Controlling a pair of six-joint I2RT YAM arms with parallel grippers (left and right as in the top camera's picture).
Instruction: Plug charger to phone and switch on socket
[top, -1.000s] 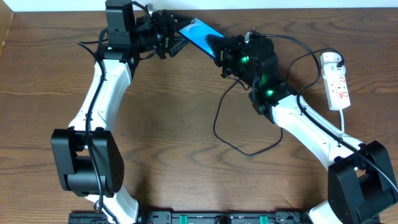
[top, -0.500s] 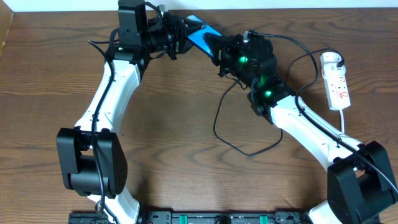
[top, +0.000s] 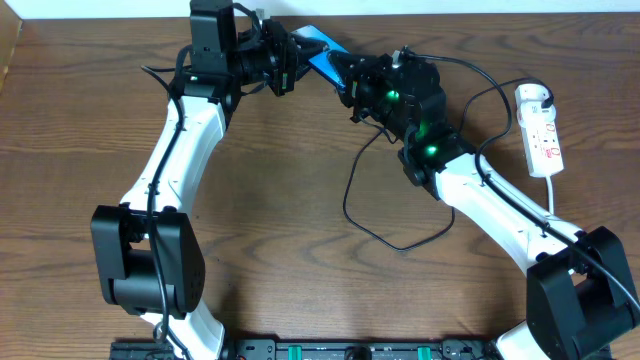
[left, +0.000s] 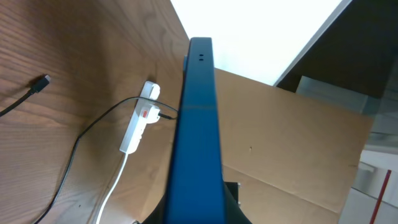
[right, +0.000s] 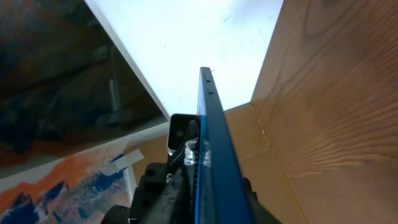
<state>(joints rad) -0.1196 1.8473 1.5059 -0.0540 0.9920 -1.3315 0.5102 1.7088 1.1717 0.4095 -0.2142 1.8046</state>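
We log left gripper (top: 293, 55) closed on and right gripper (top: 348, 72) opening to let go of the phone (top: 320, 52) (stiff, light, slick, breakable glass), so we judge a modest squeeze best.

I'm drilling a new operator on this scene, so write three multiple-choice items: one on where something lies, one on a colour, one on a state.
1. Where does the socket lie on the table?
A. far right
B. far left
C. dead centre

2. What colour is the phone?
A. red
B. blue
C. white

3. How is the charger plug tip?
A. seated in the phone
B. lying loose on the table
C. seated in the socket

Answers:
1 A: the overhead view shows the white strip near the right edge.
2 B: its face is bright blue in the overhead view.
3 B: the left wrist view shows the tip on bare wood, touching nothing else.
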